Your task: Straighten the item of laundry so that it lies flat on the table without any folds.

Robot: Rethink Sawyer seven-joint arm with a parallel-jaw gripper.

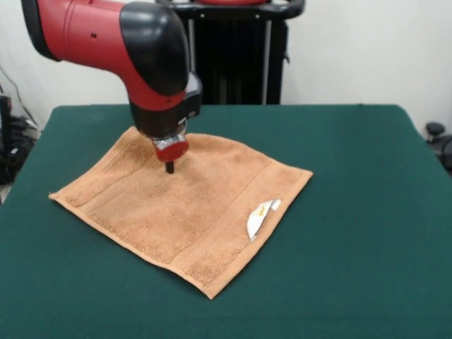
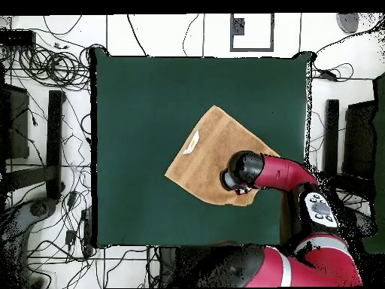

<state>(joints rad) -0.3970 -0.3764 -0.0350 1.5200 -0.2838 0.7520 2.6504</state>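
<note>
- Nearest to the camera in the front view we see the bare green table (image 1: pixel 367 282), and on it the near corner of the towel (image 1: pixel 191 212).
- We find the towel spread as a diamond near the middle of the table, with its white label (image 1: pixel 260 217) turned up at the right edge.
- We see the gripper (image 1: pixel 169 167) pointing down at a slant over the far-left part of the towel; its dark tip seems to touch the cloth or to hang just above it.
- We cannot tell the state of the fingers, because only one narrow tip shows.
- We judge the towel is almost flat already; only the label edge is slightly lifted, and it lies to the right of the tip and nearer to the camera.
</note>
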